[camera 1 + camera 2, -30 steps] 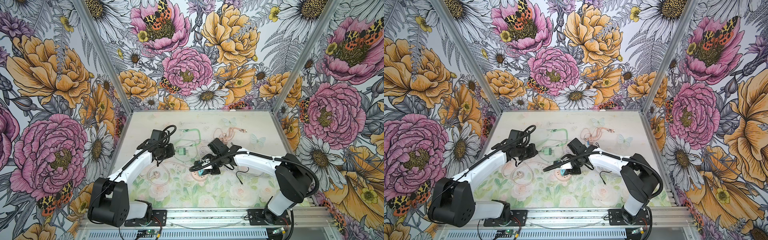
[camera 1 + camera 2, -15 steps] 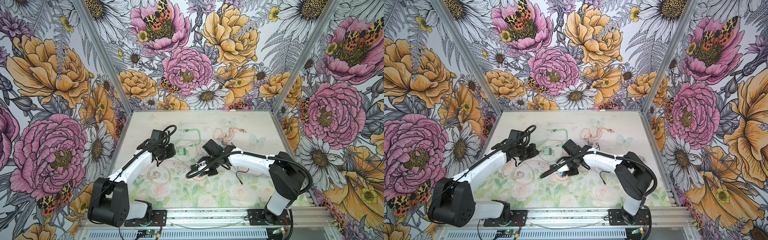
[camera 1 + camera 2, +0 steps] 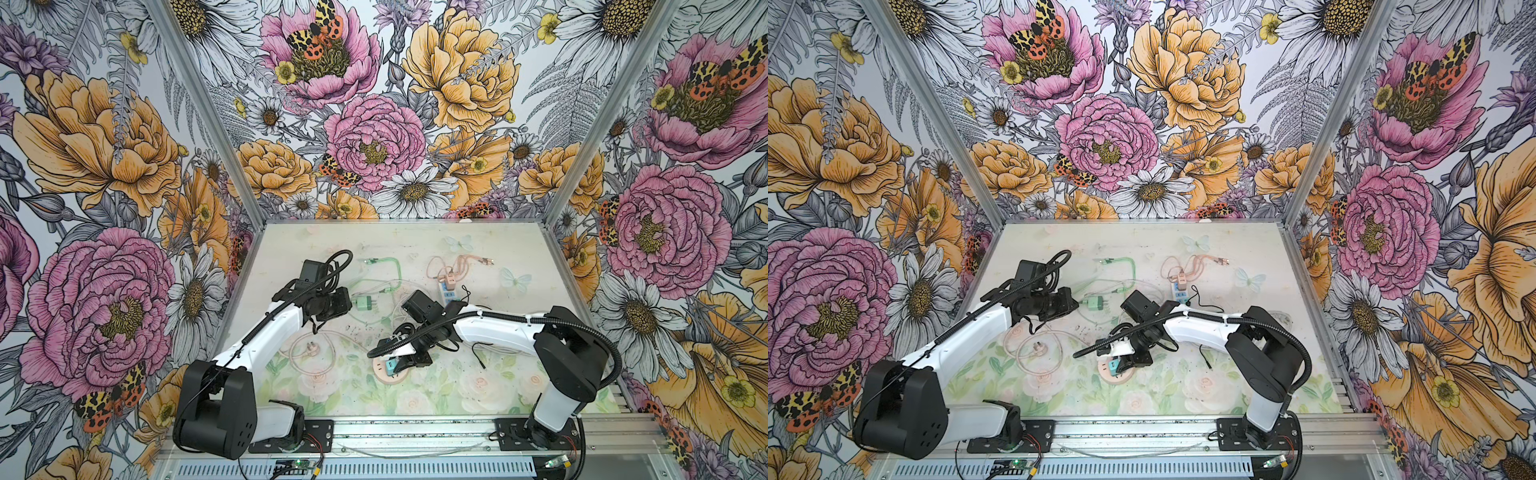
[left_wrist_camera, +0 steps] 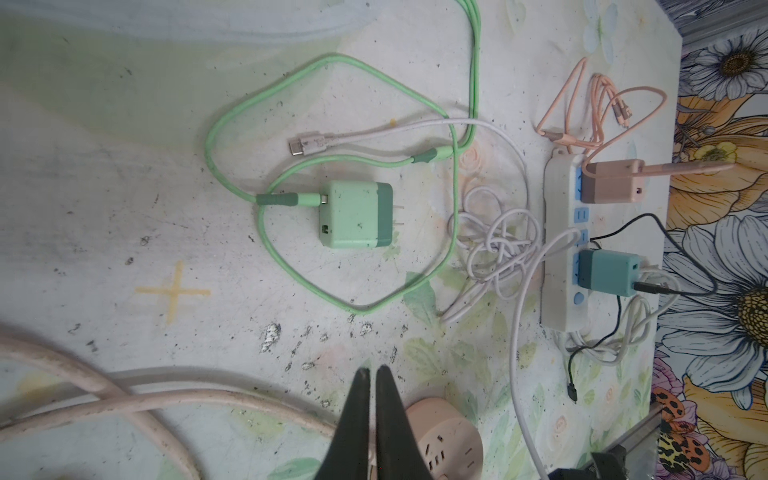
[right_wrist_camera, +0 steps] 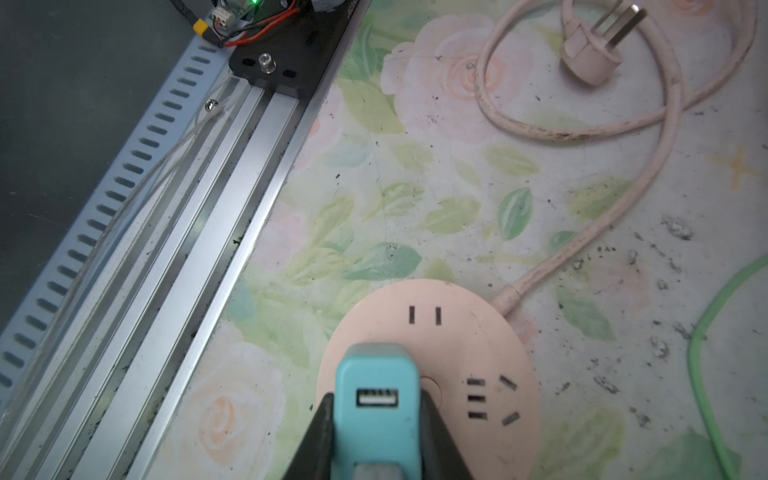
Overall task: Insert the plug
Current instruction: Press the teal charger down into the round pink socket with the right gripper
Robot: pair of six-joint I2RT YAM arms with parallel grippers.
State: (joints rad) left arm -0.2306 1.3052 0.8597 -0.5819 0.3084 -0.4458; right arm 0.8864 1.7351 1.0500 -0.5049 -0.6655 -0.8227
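Right arm, change: since the earlier top views the right gripper (image 3: pixel 395 365) has swung toward the near edge and come down over the round pale-pink socket disc (image 3: pixel 383 377), carrying the small teal USB adapter plug (image 3: pixel 390 366); the left arm has not shifted.
Top views, plug: in both top views it stands on the disc's face, pinched in the right gripper.
Top views, left gripper (image 3: pixel 1075 305): well apart from the disc, near the mint-green charger block (image 3: pixel 1095 304).
Left wrist, left gripper: fingers (image 4: pixel 390 399) pressed together, nothing between them.
Right wrist, grip: jaws clamp the plug's 2 sides, its USB port toward the camera.
Right wrist, socket: 1 pair of slots (image 5: pixel 424 316) lies free beyond the plug; the prongs are hidden under its body.
Progress: pickup and carry look done; seating cannot be told. Pressing home and letting go probably remain.
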